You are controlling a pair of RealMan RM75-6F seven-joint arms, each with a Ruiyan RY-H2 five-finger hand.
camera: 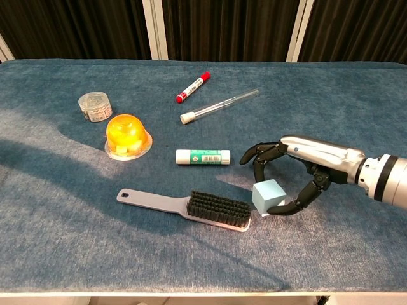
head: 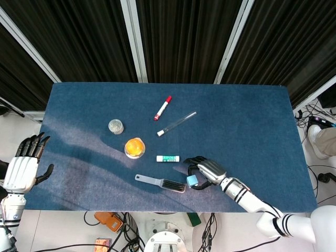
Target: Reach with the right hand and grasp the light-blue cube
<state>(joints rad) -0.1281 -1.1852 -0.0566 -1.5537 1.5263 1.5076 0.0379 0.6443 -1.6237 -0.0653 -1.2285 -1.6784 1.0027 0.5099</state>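
Note:
The light-blue cube (camera: pixel 267 197) sits near the table's front edge, just right of the brush's bristles, and looks slightly tilted. My right hand (camera: pixel 304 162) wraps around it: the fingers (camera: pixel 258 166) curl down over its top and far side, and the thumb presses its right face. In the head view the cube (head: pixel 192 180) shows as a small blue patch at the tip of the right hand (head: pixel 209 170). My left hand (head: pixel 23 169) hangs off the table's left edge with its fingers spread and nothing in it.
A grey brush (camera: pixel 191 206) lies directly left of the cube. Behind it are a green-and-white glue stick (camera: pixel 203 156), an orange jelly cup (camera: pixel 127 136), a small clear jar (camera: pixel 95 105), a test tube (camera: pixel 219 105) and a red marker (camera: pixel 193 87).

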